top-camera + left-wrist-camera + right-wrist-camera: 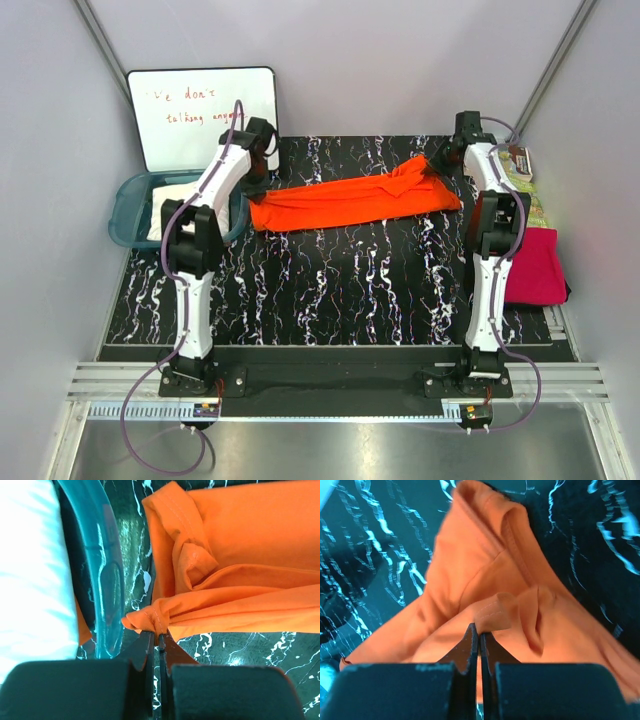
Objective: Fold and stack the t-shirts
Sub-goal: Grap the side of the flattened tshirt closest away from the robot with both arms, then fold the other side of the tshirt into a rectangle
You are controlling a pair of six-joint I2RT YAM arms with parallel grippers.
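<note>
The orange t-shirt (350, 203) lies folded into a long band across the back of the table, held at both ends. My left gripper (156, 634) is shut on a bunched hem at its left end (150, 617), right beside the teal tub. My right gripper (480, 630) is shut on a stitched fold of the orange t-shirt (485, 565) at its right end. In the top view the left gripper (256, 190) and the right gripper (447, 160) sit at the band's two ends. The magenta-pink t-shirt (535, 265) lies folded at the table's right edge. The cream-white t-shirt (172, 218) lies in the tub.
The teal plastic tub (128, 222) stands at the back left, its rim (102, 570) close to my left fingers. A whiteboard (200, 110) leans on the back wall. Colourful booklets (525, 178) lie at the back right, behind the magenta-pink shirt.
</note>
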